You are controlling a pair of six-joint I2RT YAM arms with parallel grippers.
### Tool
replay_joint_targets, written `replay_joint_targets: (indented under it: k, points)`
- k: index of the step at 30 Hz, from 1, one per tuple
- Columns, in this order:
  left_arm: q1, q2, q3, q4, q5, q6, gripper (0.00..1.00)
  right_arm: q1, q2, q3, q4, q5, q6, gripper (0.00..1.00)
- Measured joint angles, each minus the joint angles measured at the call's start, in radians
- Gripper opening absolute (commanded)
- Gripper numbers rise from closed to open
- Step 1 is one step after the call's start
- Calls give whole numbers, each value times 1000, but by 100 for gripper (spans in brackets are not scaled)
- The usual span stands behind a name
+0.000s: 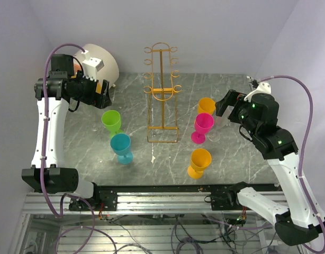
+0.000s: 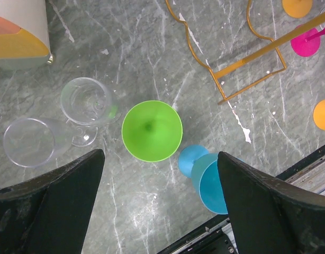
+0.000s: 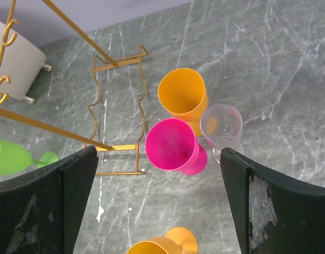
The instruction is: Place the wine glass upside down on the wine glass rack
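Wine glass rack [image 1: 162, 127]: a thin orange-yellow wire stand with a rectangular base, a tall narrow frame and small round loops down both sides. It stands upright mid-way across the grey marbled table [image 1: 78, 143], between the two claws and well apart from each.

The left claw [image 2: 160, 154] hovers with its broad matte-black fingers [image 2: 56, 206] spread wide, gripping nothing. Straight below the gap stands the green wine glass [image 2: 152, 130], smooth opaque plastic, round mouth up. The blue wine glass [image 2: 213, 182], of the same plastic, sits under the finger on the rack side, just beside the green one. Out past the other finger are two see-through ones. The first clear glass [image 2: 88, 100] is upright. The second clear glass [image 2: 30, 142] is beside it, upright too. Beyond them is a white rounded tub [image 1: 101, 61].

The right claw [image 3: 158, 152] is likewise spread wide and empty, its fingers scuffed. Under its gap stands the pink wine glass [image 3: 172, 144], glossy, mouth up. The orange wine glass [image 3: 182, 94] is just beyond it, so close I cannot see a gap. The pale clear wine glass [image 3: 222, 123] stands just beside the pink one, towards the finger away from the rack. Back towards the claw's own arm stands the second orange wine glass [image 3: 178, 238], apart from the rest.
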Motion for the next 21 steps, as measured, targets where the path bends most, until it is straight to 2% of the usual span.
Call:
replay_joint_targets:
  k: [5,11,13,16,17,21]
  points:
    - [-2,0,0,0,1,0,99,0,-7,-7,1,55,37,100]
    - [-6,0,0,0,4,0,99,0,-81,-97,36,48,70,99]
    - [-8,0,0,-1,6,0,100,-1,-105,-126,62,0,66,90]
    - [-10,-1,0,-1,8,0,100,-1,-115,-148,94,-125,35,83]
    - [-10,-1,0,-1,9,0,100,-1,-107,-147,97,-167,23,82]
    - [-11,-11,-9,0,11,0,100,-1,-14,-97,30,-286,-17,69]
